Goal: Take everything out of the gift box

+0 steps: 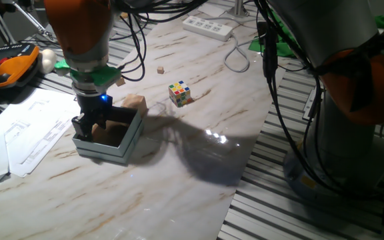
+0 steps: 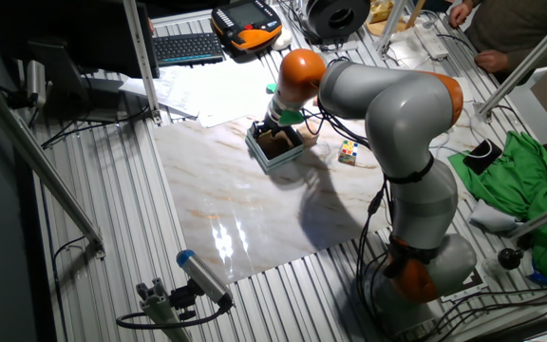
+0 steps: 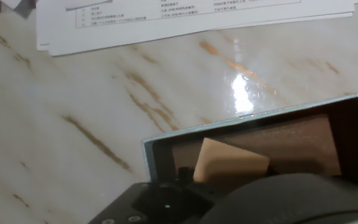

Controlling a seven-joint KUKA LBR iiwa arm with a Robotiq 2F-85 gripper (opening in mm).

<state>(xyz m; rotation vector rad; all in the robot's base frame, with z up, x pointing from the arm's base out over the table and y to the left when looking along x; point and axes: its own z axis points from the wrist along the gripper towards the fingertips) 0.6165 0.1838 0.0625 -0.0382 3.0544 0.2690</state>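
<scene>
- The pincer (image 1: 93,127) reaches down into the gift box (image 1: 127,141) on the worktop (image 1: 179,167); its jaws are apart.
- One wooden block (image 3: 230,163) lies inside the box, right at the pincer.
- A second wooden block (image 1: 135,101) sits outside at the box's 1 o'clock, the puzzle cube (image 1: 179,93) farther out at 2 o'clock.

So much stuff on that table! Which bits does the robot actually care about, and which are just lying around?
Part of the job:
gift box
wooden block in the box
wooden block outside
puzzle cube
claw

Just lying about:
paper sheets
tiny tan cube
power strip
</scene>
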